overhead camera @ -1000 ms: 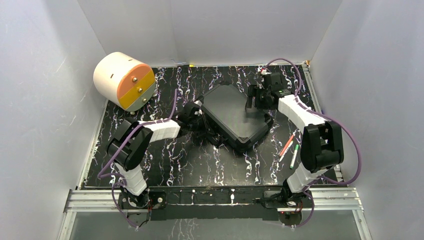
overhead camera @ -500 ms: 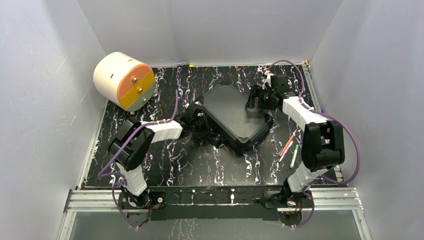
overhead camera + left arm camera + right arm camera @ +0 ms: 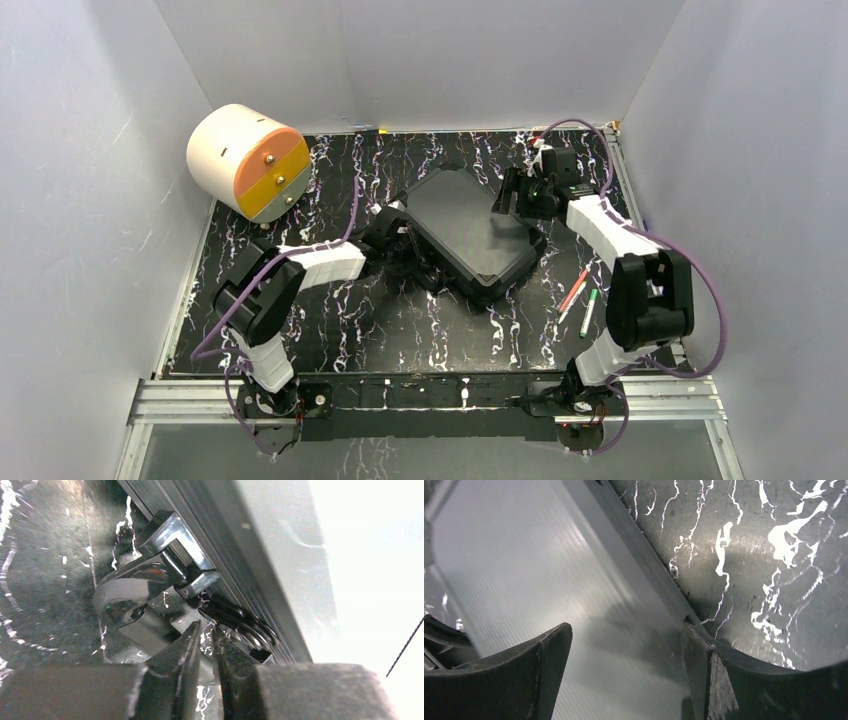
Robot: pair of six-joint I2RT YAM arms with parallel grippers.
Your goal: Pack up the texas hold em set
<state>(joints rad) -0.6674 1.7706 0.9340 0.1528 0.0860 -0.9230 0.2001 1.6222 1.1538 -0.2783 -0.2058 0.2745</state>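
Though smooth-lidded, black rectangular case (image 3: 465, 225) with curved glossy black latch (image 3: 134, 580)

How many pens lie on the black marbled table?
3: a thin red pen, a white pen and a white green-tipped pen, side by side right of the closed black hard case; others could be hidden beneath the arms.

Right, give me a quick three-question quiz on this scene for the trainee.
1. True or false: the black case is closed.
2. Which are spread wide: the left fingers or the right fingers?
3. The pens lie: A on the case, B beside it on its right, C between the left fingers.
Key: 1 true; 2 right; 3 B.
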